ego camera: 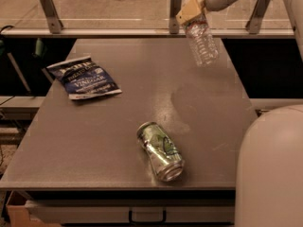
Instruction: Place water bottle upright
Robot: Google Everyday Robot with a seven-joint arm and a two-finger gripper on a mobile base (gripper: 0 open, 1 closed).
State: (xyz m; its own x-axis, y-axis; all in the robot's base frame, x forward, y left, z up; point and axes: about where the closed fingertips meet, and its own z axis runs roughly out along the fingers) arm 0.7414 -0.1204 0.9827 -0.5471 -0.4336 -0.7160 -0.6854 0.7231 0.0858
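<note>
The gripper (191,13) sits high at the far right of the scene, above the back edge of the table (118,122); its tan fingers (188,9) are clamped on the top end of the water bottle (202,44), so the neck and cap are hidden inside the grasp and cannot be made out; the clear ribbed body hangs at a slant below the gripper, base lowest. The relation that matters is the bottle's long axis against the tabletop: it is tilted well off vertical, about halfway between lying and upright, leaning so that the base swings a little toward the right and nearer the camera while the top stays tucked under the gripper; the base appears to be clear of the surface rather than touching it, though how far it is lifted cannot be told. Since the robot has only this one arm, the placing falls to it alone; the judgement is that the coming move calls for bringing the axis square to the table and lowering until the base rests flat. The green can (160,150) lies on its side near the front edge and the blue snack bag (84,77) lies flat at the left, both well apart from the bottle.
</note>
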